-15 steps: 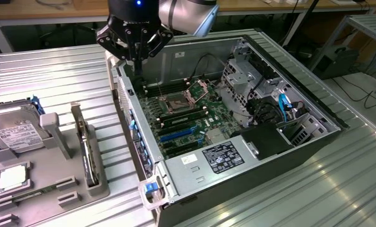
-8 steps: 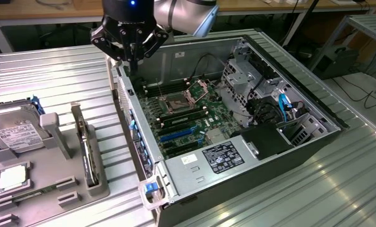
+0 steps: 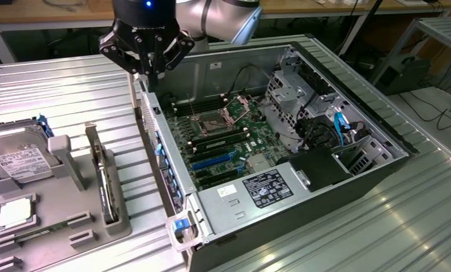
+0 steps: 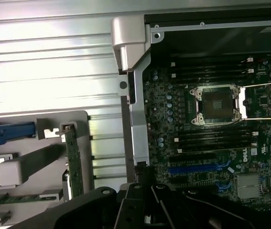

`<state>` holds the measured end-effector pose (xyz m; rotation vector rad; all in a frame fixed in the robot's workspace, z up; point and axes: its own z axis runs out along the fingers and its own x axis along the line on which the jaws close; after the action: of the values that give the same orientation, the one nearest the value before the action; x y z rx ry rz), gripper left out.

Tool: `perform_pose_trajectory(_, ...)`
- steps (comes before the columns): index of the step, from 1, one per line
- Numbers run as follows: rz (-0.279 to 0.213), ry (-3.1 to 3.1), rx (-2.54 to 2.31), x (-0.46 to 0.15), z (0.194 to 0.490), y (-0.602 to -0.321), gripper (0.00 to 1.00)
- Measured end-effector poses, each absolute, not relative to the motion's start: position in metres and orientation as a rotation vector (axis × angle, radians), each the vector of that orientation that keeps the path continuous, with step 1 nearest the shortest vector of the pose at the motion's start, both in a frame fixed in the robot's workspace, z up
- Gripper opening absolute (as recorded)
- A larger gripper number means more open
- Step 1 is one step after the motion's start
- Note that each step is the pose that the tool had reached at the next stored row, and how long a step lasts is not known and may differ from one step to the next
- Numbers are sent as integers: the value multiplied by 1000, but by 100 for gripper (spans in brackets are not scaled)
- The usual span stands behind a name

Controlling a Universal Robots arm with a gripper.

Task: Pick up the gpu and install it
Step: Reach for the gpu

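The gripper (image 3: 149, 76), pinched fully closed on nothing, hangs over the computer case's (image 3: 225, 218) side wall. The gpu (image 4: 73, 162) stands edgewise at the grey holder's (image 3: 59, 221) case-side edge.

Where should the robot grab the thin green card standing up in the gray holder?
Probably its upper long edge, coming straight down from above. The gpu stands on edge in a slot of the gray holder, so its upper part is free, and it is thin, so a pinch across its two flat faces should fit.
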<state>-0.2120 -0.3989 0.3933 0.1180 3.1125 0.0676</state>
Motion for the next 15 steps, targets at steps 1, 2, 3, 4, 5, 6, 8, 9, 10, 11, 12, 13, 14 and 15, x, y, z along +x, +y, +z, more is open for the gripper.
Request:
perform_pose_trajectory(1,68,3113,118,-214,393,-399,10)
perform_pose_trajectory(2,68,3113,118,-215,393,-399,10)
perform_pose_trajectory(3,68,3112,118,-217,393,-399,10)
perform_pose_trajectory(4,68,3112,118,-218,393,-399,10)
perform_pose_trajectory(5,68,3112,118,-220,393,-399,10)
perform_pose_trajectory(6,68,3112,118,-221,393,-399,10)
perform_pose_trajectory(8,68,3112,118,-225,393,-399,10)
perform_pose_trajectory(9,68,3112,118,-227,393,-399,10)
perform_pose_trajectory(10,68,3112,118,-228,393,-399,10)
perform_pose_trajectory(11,68,3113,118,-230,393,-399,10)
perform_pose_trajectory(12,68,3113,118,-232,393,-399,10)
perform_pose_trajectory(13,68,3113,118,-234,393,-399,10)
perform_pose_trajectory(14,68,3113,118,-236,393,-399,10)
perform_pose_trajectory(15,68,3113,118,-237,393,-399,10)
